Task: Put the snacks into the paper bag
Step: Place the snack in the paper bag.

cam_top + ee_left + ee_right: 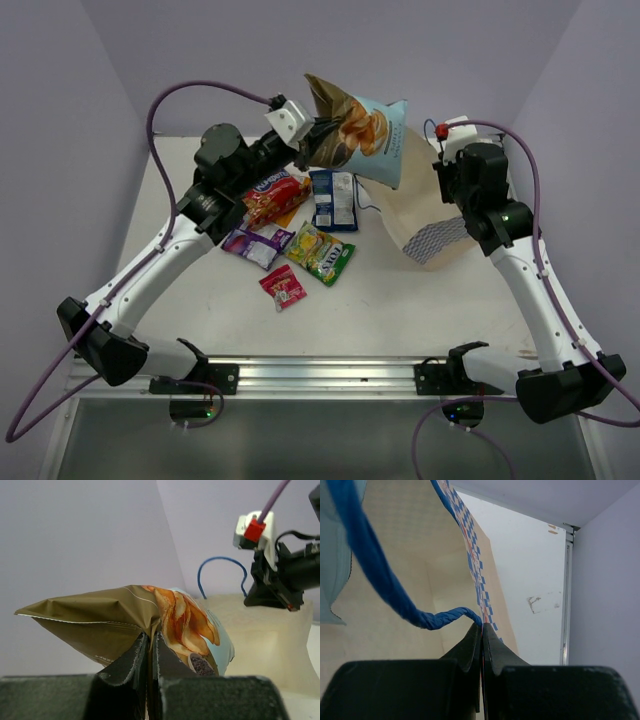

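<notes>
My left gripper (318, 137) (150, 638) is shut on the light-blue and brown chip bag (365, 132) (125, 615), held in the air just left of the paper bag's mouth. The tan paper bag (432, 218) (272, 640) (410, 545) with zigzag sides stands at the back right. My right gripper (444, 178) (481, 627) is shut on its rim beside the blue cord handle (380, 580). On the table lie a red packet (272, 194), a dark blue one (333, 200), a purple one (257, 243), a yellow-green one (320, 252) and a tiny pink-red one (283, 287).
Purple walls close in at the back and on both sides. A metal rail (330, 372) with the arm bases runs along the near edge. The right arm's wrist (280, 580) hangs over the bag, close to the chip bag.
</notes>
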`<state>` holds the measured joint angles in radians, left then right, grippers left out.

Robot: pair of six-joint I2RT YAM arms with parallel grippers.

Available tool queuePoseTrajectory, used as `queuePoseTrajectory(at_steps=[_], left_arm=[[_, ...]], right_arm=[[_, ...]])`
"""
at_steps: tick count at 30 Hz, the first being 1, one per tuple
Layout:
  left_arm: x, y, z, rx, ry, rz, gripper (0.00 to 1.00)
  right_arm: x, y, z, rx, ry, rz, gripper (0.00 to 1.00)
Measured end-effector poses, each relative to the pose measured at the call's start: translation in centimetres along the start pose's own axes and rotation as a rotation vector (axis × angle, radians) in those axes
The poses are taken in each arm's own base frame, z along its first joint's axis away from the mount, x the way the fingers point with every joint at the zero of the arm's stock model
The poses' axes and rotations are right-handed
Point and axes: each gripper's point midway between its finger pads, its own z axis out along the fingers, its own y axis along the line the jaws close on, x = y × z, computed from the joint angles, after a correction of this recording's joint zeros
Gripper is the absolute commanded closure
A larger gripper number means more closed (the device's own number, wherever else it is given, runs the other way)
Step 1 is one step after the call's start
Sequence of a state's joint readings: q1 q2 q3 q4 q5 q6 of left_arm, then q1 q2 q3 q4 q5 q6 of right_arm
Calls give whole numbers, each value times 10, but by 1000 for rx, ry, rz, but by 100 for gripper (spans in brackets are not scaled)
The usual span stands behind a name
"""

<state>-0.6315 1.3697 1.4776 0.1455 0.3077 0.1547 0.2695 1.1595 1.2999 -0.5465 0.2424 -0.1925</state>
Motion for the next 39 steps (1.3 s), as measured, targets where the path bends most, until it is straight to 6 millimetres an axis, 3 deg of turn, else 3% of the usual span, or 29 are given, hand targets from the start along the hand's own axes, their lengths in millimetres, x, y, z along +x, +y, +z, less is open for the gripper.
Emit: queuePoseTrajectory(at_steps=[8,16,21,29,39], left_arm=[[42,-36,-13,110,126,70,100],[43,-73,-14,257,118,90,100],[46,-103,-4,330,101,78,100],[86,-152,21,392,135,47,100],[104,-191,35,428,107,44,100]], right_arm=[[2,1,5,-3,17,-4,100],[-2,3,5,-12,20,-4,100],[-1,8,10,-33,28,1,100],[-1,13,13,-51,30,37,100],[4,25,19,-89,62,104,100]])
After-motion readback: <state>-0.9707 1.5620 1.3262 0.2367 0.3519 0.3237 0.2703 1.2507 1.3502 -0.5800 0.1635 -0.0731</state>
